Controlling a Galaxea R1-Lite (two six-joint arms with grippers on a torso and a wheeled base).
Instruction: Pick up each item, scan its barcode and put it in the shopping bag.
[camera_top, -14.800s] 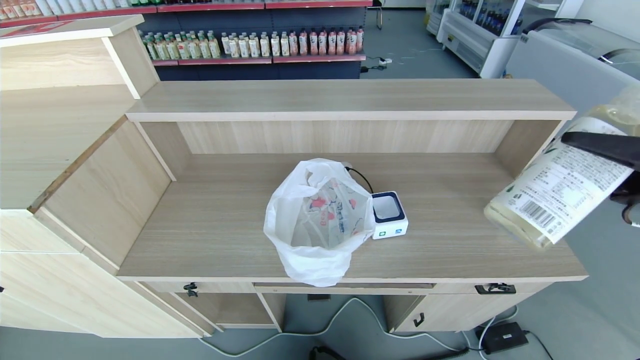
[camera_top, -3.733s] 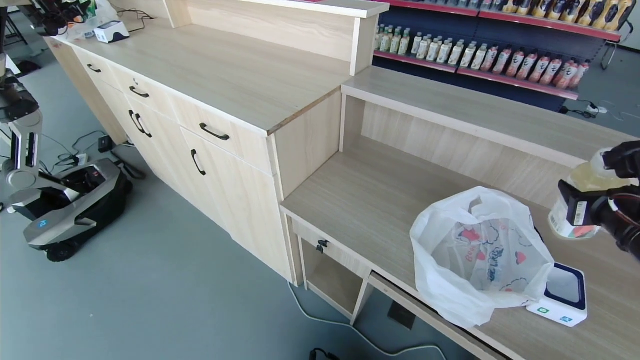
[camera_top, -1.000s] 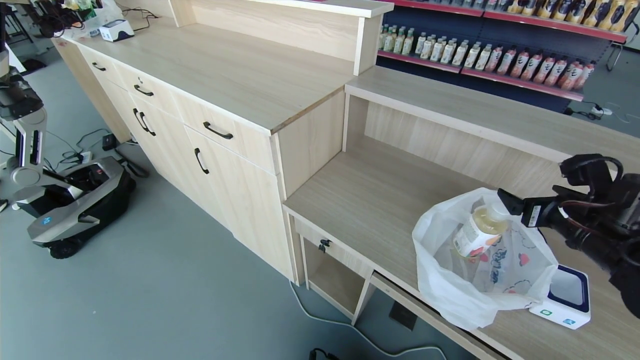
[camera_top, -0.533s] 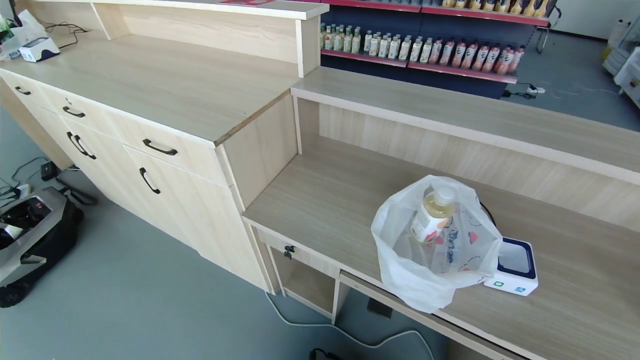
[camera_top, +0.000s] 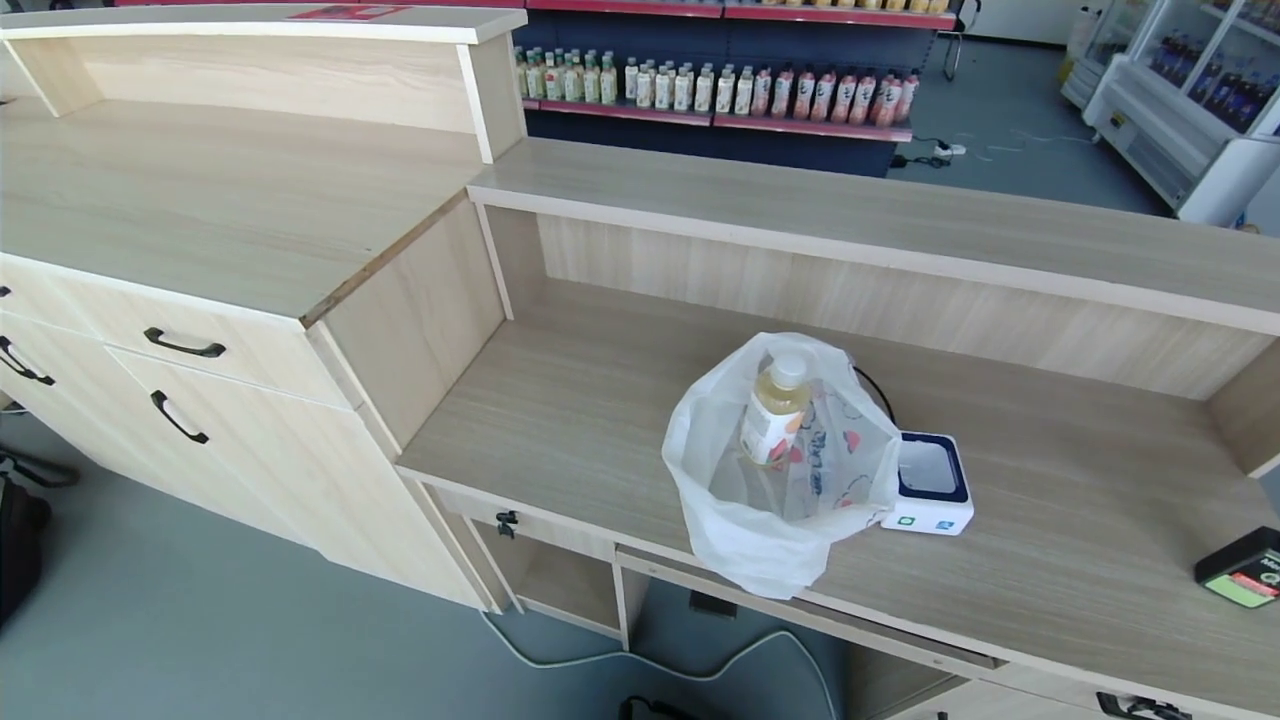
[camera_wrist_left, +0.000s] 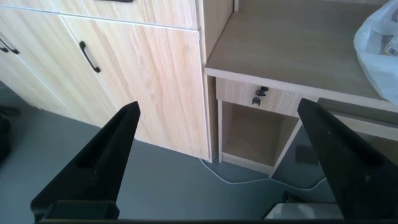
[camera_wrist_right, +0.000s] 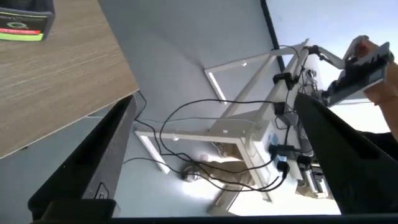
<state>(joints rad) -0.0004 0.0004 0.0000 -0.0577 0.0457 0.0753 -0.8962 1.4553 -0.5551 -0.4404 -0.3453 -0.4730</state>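
Two claws, both bare. Left gripper (camera_wrist_left: 211, 165) hangs high in front of the counter (camera_top: 600, 400), facing the cupboard doors (camera_wrist_left: 143, 62) and the open cubby under the worktop. Its fingers (camera_wrist_left: 93, 168) are spread wide with nothing between them. Right gripper (camera_wrist_right: 211, 155) sits off the counter's right end, over floor and loose cables, its jaws likewise splayed and empty.

On the worktop, near the front edge: white shopping bag (camera_top: 760, 540), mouth open, slumped a little over the lip. One bottle (camera_top: 773, 425) of pale yellow drink stands inside it, leaning slightly, cap up. Touching the bag on its right is the scanner (camera_top: 930, 490), a small white block with its dark-rimmed window facing up.

Further right, well apart from both: a small black box (camera_top: 1243, 568) with a green label, lying flat near the counter's end. It looks like the next item. The right wrist view has it close to that arm.

Behind: raised ledge (camera_top: 850, 210), then store shelves of bottles (camera_top: 700, 88).

Reading: bottle bagged, step closed, a gap between items. The next move probably falls to the right arm: come in over the box and pinch it across its narrow sides. Then lift it and turn its barcode down over the scanner window before dropping it into the bag. I cannot tell which face carries the barcode.
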